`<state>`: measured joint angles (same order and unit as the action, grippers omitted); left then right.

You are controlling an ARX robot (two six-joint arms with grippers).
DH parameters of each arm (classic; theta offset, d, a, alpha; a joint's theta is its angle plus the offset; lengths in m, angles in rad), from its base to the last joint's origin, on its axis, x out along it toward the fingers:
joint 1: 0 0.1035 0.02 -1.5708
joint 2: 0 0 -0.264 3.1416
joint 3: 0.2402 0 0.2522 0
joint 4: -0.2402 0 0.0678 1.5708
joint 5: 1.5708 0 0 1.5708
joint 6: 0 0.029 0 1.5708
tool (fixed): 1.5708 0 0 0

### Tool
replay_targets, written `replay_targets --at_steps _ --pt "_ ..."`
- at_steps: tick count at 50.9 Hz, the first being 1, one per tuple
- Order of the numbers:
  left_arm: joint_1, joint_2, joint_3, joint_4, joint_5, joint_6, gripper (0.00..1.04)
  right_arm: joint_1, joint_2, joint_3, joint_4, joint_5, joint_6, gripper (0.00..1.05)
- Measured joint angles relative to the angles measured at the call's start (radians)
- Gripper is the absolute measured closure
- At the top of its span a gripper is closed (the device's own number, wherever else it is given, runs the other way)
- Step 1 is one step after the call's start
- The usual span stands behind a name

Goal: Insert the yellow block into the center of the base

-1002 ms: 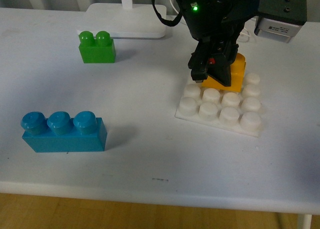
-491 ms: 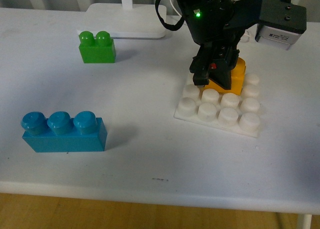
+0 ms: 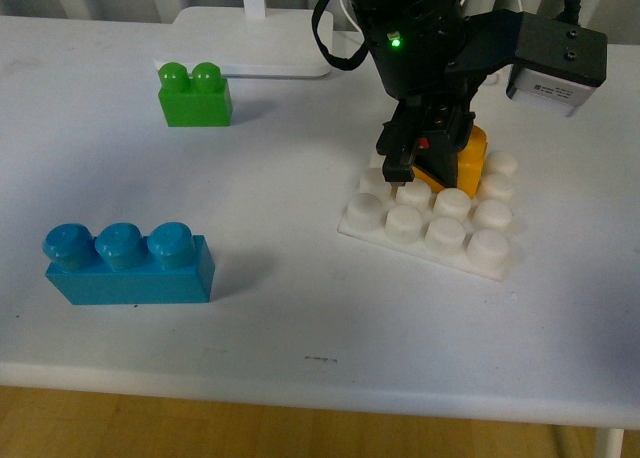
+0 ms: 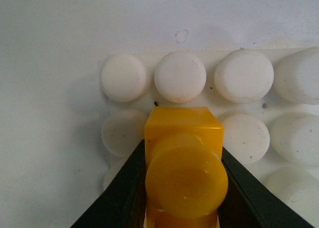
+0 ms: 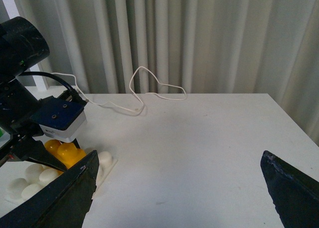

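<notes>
Table [image 3: 300, 318] is white and smooth, with nothing pinning anything down. The base [image 3: 447, 234] lies loose on it directly under the left gripper [image 3: 420, 168], skewed to the table edge. Main risk: a downward push that is off-centre slides or spins the base, since no other hand braces it. The right gripper [image 5: 178, 161] is well away from the working hand, fingers spread wide and empty, so it gives no help.

Blue brick [image 3: 127, 263] and green brick [image 3: 194, 95] sit well off to the hand's side; I judge no collision risk there.

The yellow block [image 4: 183, 163] is clamped between the left gripper's two dark fingers [image 4: 124, 188], stud facing the wrist camera. It is low over the base's inner studs, with one row of studs clear beyond the fingertips. Cannot tell whether it is seated or just resting on stud tops.

Second risk: the block's underside meets stud crowns instead of the gaps, so it jams or rocks. Cause would be a small offset or the base's skew against the grip.

Third: fingers sit close against neighbouring studs — opening could nudge them, or lift a half-seated block back out.
</notes>
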<state>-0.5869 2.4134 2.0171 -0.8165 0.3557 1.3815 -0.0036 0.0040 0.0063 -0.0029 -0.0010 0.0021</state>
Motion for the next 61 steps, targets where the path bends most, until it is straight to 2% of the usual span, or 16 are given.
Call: replay_targets --at_steps 18,32,36,40,53,61 --pt "0.000 -0.004 -0.003 0.015 0.004 -0.010 0.72 0.000 0.000 0.000 0.000 0.000 0.000 0.09" --pt "0.009 -0.021 -0.032 0.060 -0.003 -0.035 0.35 0.000 0.000 0.000 0.000 0.000 0.000 0.09" --pt "0.016 -0.045 -0.054 0.071 0.005 -0.046 0.17 0.000 0.000 0.000 0.000 0.000 0.000 0.09" --pt "0.027 -0.084 -0.072 0.084 0.016 -0.051 0.05 0.000 0.000 0.000 0.000 0.000 0.000 0.09" --pt "0.082 -0.313 -0.197 0.232 -0.008 -0.078 0.06 0.000 0.000 0.000 0.000 0.000 0.000 0.09" --pt "0.145 -0.526 -0.481 0.568 -0.096 -0.119 0.06 0.000 0.000 0.000 0.000 0.000 0.000 0.09"
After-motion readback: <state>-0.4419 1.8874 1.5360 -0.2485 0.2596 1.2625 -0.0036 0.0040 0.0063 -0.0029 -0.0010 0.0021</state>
